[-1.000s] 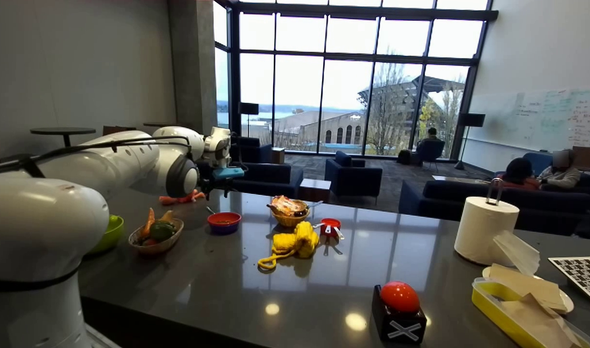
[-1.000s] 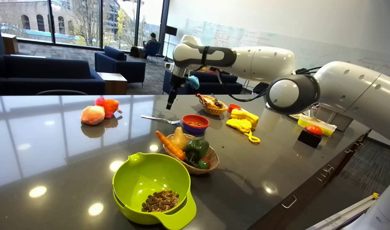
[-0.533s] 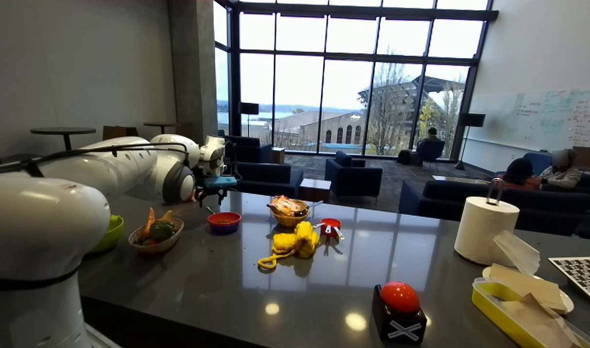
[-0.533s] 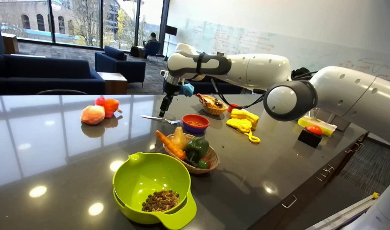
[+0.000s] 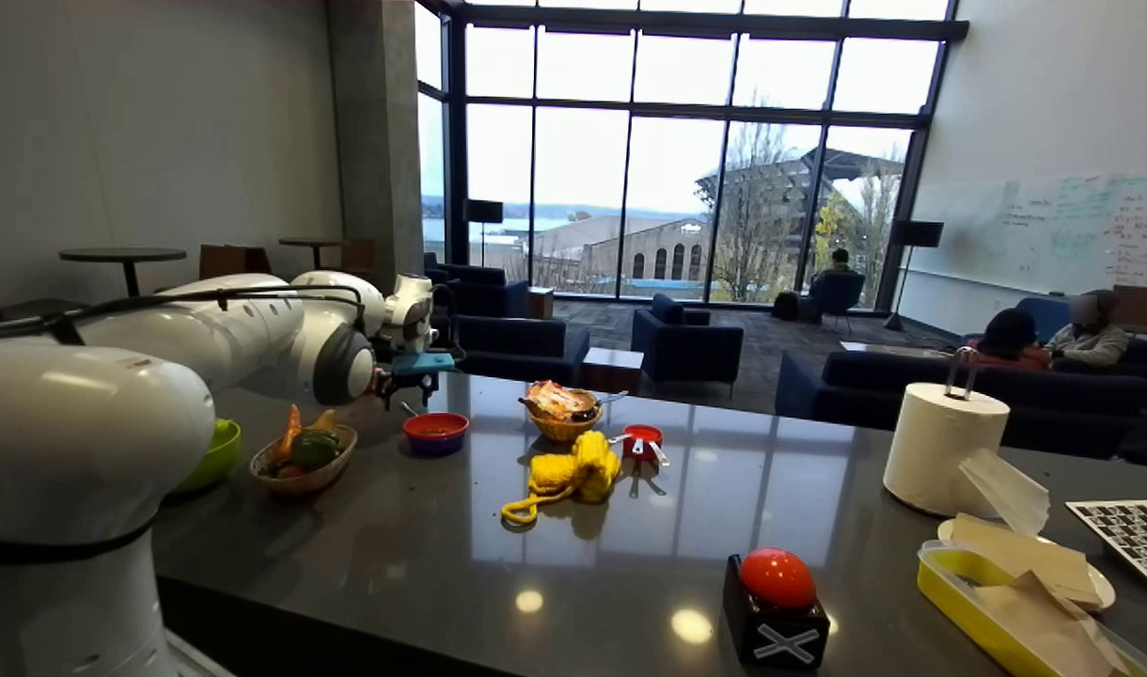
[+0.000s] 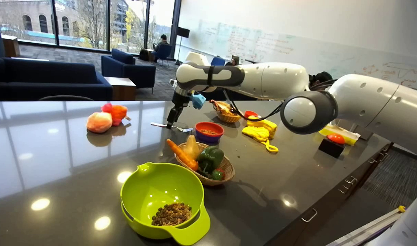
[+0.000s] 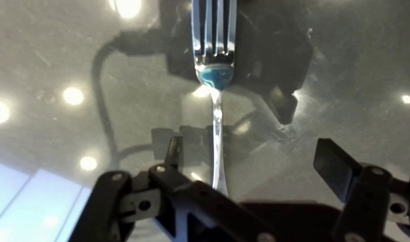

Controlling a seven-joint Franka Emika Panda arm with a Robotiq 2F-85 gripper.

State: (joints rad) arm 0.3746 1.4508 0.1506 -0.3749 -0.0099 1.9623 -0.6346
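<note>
My gripper (image 7: 253, 154) is open and empty, its two black fingers wide apart in the wrist view. A silver fork (image 7: 217, 134) lies flat on the dark counter between the fingers, nearer the left one. Its tines point to the top of the wrist view and its handle end is hidden behind the gripper linkage. In an exterior view the gripper (image 6: 170, 125) points down just above the fork (image 6: 183, 130); whether it touches cannot be told. The red-and-purple bowl (image 6: 209, 134) stands close to the tines. The gripper (image 5: 411, 399) also shows behind that bowl (image 5: 436, 440).
A basket of vegetables (image 6: 229, 172) and a green bowl (image 6: 160, 184) stand nearby. Plush toys (image 6: 99, 123) lie left of the gripper. A food basket (image 6: 229, 118), a yellow knitted item (image 6: 261, 131) and a red button box (image 6: 331, 148) stand to the right.
The arm and gripper have come down toward the counter and shifted slightly left in both exterior views, to over the fork. The other objects have not moved.
</note>
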